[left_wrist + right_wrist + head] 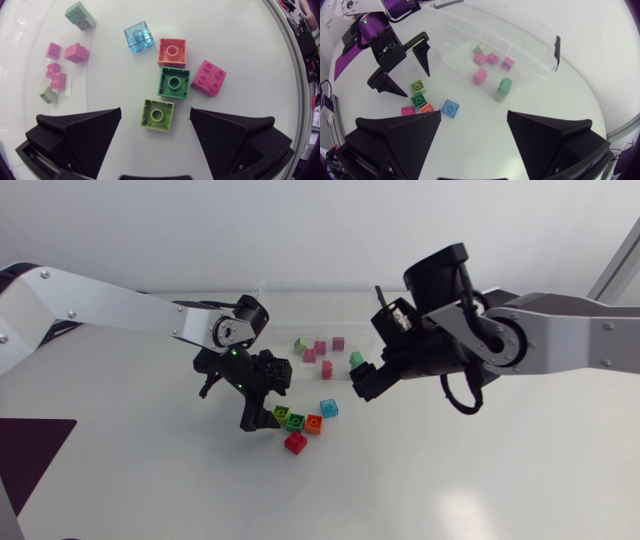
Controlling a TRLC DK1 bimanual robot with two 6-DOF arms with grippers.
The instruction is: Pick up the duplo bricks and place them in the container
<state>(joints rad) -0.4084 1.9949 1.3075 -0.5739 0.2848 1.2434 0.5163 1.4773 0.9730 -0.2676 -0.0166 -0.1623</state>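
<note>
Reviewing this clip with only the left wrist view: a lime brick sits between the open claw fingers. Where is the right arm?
Observer: The right claw is open and empty, with the clear container ahead of it and a mint brick nearest.
Operator: Are the pink bricks off to the side inside that container?
Observer: Yes, the head view shows all four pink bricks within its walls.

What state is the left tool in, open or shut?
Open. The left tool has its fingers wide apart; the lime brick lies between them with a gap on each side, touching neither.
</note>
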